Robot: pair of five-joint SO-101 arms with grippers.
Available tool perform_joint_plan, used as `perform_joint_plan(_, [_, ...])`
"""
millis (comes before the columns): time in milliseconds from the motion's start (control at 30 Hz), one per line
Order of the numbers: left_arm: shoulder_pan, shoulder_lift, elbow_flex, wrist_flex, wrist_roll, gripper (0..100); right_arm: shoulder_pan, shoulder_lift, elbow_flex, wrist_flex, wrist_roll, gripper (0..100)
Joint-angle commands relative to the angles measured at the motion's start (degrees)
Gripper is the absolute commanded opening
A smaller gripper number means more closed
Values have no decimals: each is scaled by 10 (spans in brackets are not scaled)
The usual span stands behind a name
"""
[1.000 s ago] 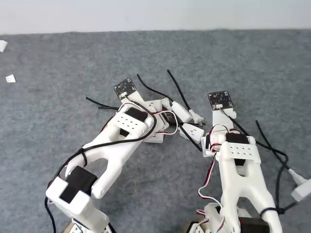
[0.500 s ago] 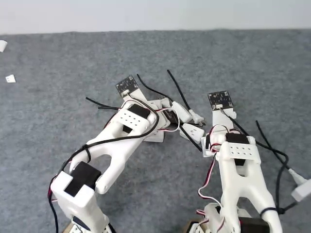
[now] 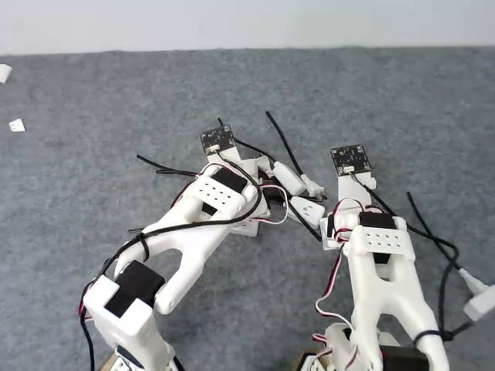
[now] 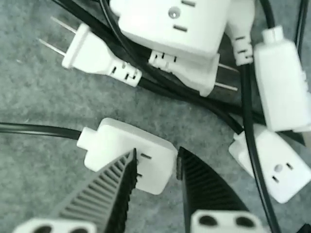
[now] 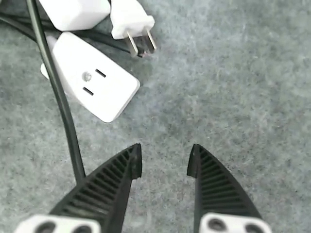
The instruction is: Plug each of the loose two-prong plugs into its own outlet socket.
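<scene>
Between left tool (image 4: 155,159) tips: outlet socket (image 4: 116,144) end; plug (image 4: 92,56) beside.

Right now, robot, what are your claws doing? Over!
Left claw open, straddling a white socket. Right claw open over bare carpet. Plugs loose, prongs bare. Black cords tangled across them.

High camera: fixed, above near side, looks down toward far wall (image 3: 247,23) across grey carpet (image 3: 93,93). Left wrist camera: close above carpet, looks past left hand (image 4: 154,167). Right wrist camera: likewise, past right hand (image 5: 164,160). All share central plug-and-socket cluster (image 3: 292,180).
</scene>
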Motion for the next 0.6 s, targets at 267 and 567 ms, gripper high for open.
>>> perform_joint_plan(267, [14,-76,148,18,-88,62,-4,0,-2,-11,9,166])
perform_joint_plan(567, [-56,-231,273,4,-166,21,-4,0,-2,-11,9,168])
